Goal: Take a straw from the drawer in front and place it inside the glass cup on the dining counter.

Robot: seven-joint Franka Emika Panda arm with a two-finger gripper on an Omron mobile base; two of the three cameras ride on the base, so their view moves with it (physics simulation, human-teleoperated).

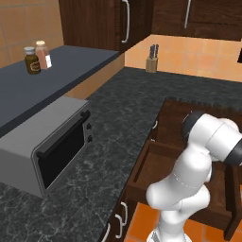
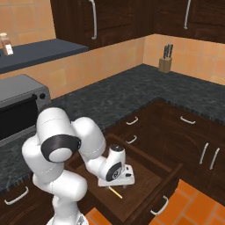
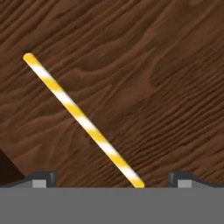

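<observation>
The wide, shallow dark-brown wooden drawer point(image 2: 151, 176) stands pulled out below the dark grey speckled stone counter point(image 2: 145, 85). On the drawer floor lies the thin yellow-and-white striped straw point(image 2: 115, 192), running from ten o'clock to five o'clock in the hand view. The white arm's two-finger gripper point(image 2: 117, 186) hangs just above the straw, one fingertip point(image 3: 43, 178) at seven o'clock, the other at five. On the counter, the grey box-shaped toaster oven sits at nine o'clock of the drawer; the wooden knife block point(image 2: 165, 63) stands far back at one o'clock.
</observation>
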